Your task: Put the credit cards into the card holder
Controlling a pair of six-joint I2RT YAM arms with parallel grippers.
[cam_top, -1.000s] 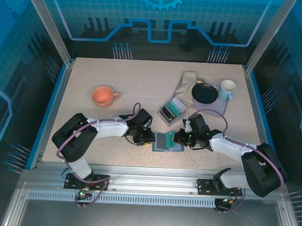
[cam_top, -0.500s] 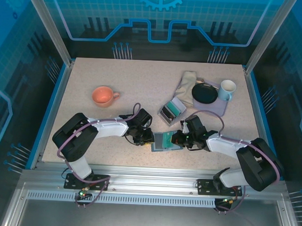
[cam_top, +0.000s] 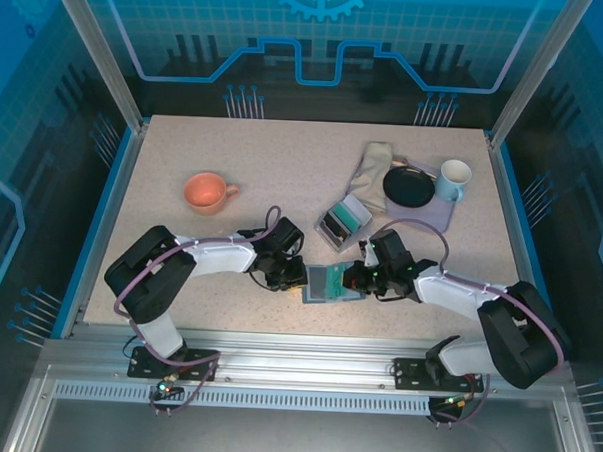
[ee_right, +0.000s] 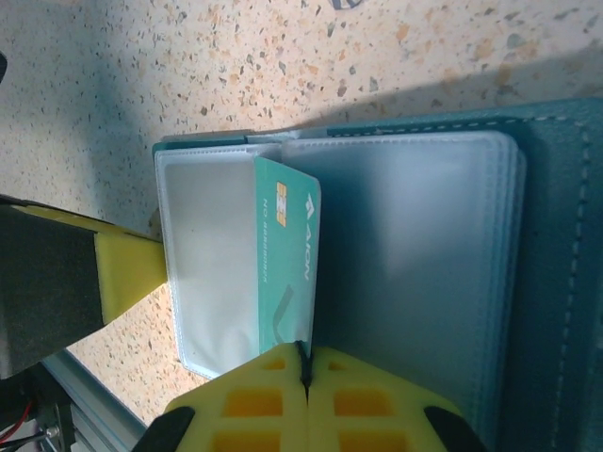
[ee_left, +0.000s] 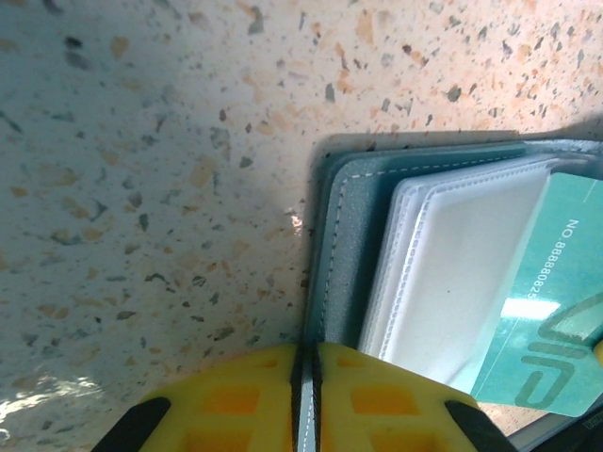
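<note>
The card holder (cam_top: 329, 283) lies open near the table's front edge, its clear sleeves facing up. My left gripper (cam_top: 301, 277) is at its left side. In the left wrist view, this gripper (ee_left: 309, 353) is shut on the edge of the slate-blue cover (ee_left: 339, 245). My right gripper (cam_top: 352, 279) reaches in from the right. In the right wrist view it (ee_right: 303, 353) is shut on the near edge of a teal credit card (ee_right: 283, 254). That card is held tilted over the left clear sleeve (ee_right: 207, 254), beside the fold. The same card (ee_left: 556, 301) shows in the left wrist view.
A small grey tray (cam_top: 342, 223) holding more cards stands just behind the wallet. Further back right are a beige cloth (cam_top: 372, 169), a black plate (cam_top: 408, 187) and a light-blue mug (cam_top: 454, 179). An orange mug (cam_top: 206, 193) sits at the left.
My right gripper has moved a little to the left with the teal card, further over the open wallet. The wallet has shifted slightly left. The left arm has stayed almost still.
</note>
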